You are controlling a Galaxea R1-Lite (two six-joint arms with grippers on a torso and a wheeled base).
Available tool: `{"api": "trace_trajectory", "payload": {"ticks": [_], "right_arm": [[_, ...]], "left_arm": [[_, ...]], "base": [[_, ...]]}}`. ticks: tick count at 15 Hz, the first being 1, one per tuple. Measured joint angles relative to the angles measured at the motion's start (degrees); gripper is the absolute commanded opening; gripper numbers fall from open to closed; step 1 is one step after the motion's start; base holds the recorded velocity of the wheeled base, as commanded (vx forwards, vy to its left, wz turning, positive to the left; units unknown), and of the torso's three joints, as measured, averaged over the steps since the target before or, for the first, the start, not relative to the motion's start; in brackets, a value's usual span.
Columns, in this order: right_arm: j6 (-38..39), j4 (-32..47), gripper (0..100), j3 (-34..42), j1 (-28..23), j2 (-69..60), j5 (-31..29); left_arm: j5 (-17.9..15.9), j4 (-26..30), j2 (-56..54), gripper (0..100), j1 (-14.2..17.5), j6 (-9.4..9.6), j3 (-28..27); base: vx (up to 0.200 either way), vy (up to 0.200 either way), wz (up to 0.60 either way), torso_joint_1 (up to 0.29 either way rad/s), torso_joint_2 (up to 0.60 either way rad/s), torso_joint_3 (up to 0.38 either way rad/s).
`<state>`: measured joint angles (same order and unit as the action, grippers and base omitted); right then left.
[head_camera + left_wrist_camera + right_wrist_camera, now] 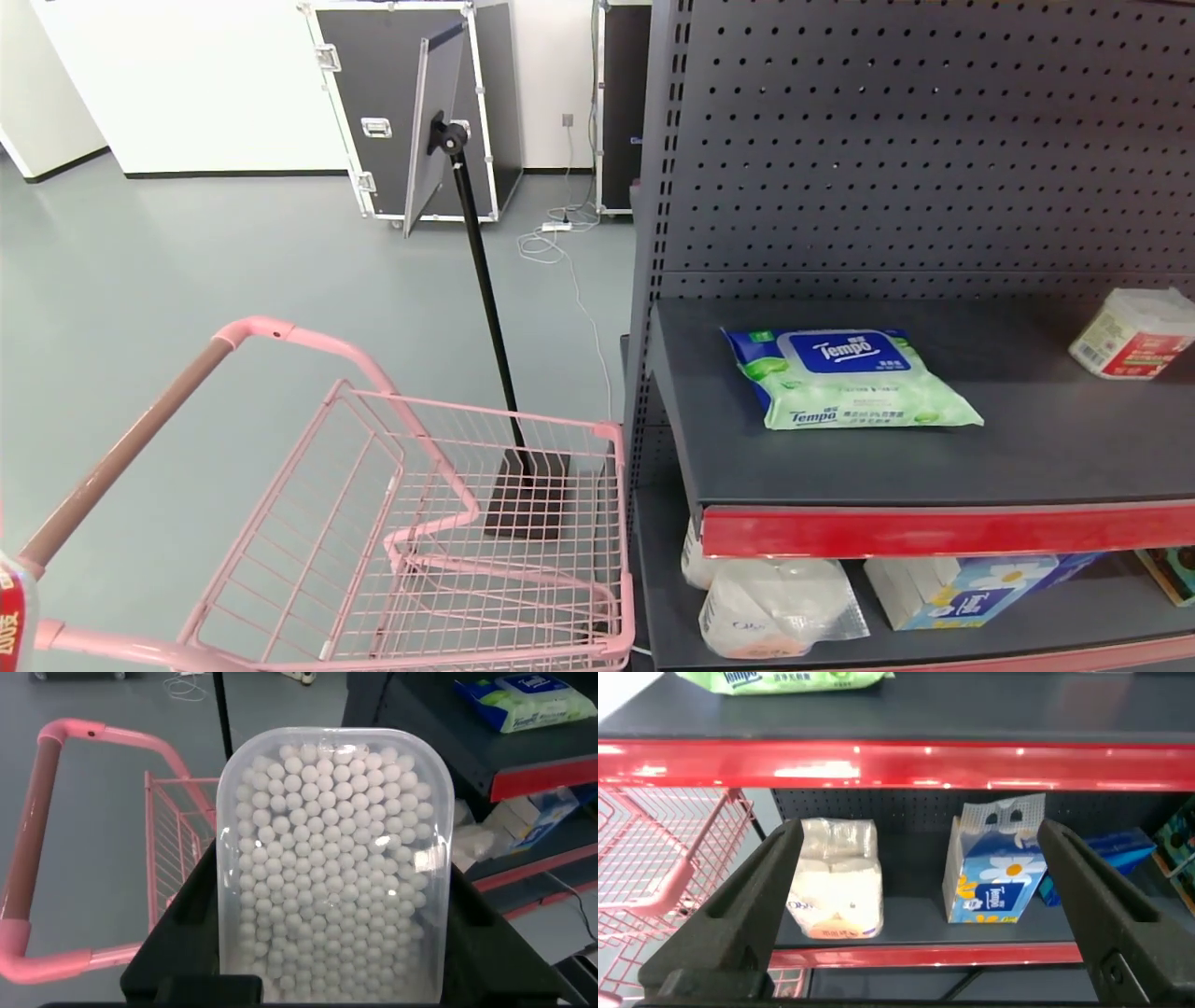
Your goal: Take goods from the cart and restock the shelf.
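One clear box of cotton swabs (332, 831), packed tight with white round tips, sits clamped between the fingers of the left gripper (334, 915), above the handle end of the one pink wire cart (467, 408) and well apart from the shelf (934, 448); the right gripper (922, 835) is spread wide with nothing in it, facing the lower board's front edge; there stand one toilet-roll pack (836, 882) and one tissue box (994, 877), side by side; the upper board carries one wet-wipes pack (840, 378) near its left end and one white pack with a red label (1134, 333) at its right edge.
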<state>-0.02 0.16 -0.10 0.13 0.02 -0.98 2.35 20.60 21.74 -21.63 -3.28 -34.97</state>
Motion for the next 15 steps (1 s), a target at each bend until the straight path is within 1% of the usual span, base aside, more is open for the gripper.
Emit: {"api": "trace_trajectory", "payload": {"ticks": [1,4,13,15], "right_arm": [[0.0,0.0,100,0.0,0.0,0.0,0.0],[0.0,0.0,100,0.0,0.0,0.0,0.0],[0.0,0.0,100,0.0,0.0,0.0,0.1],[0.0,0.0,100,0.0,0.0,0.0,0.1]], "left_arm": [[0.0,0.0,0.2,0,0.0,0.22,0.0],[0.2,0.0,0.5,0,0.0,0.24,0.0],[0.2,-0.1,0.3,0,0.0,0.71,0.0],[0.2,-0.2,0.3,0,0.0,1.32,0.0]], "base": [[0.0,0.0,0.0,0.115,-0.29,-0.173],[0.0,0.0,0.0,0.012,-0.03,-0.015],[0.0,-0.2,0.0,0.004,0.0,0.003],[0.0,-0.2,0.0,0.005,0.0,0.005]]}}
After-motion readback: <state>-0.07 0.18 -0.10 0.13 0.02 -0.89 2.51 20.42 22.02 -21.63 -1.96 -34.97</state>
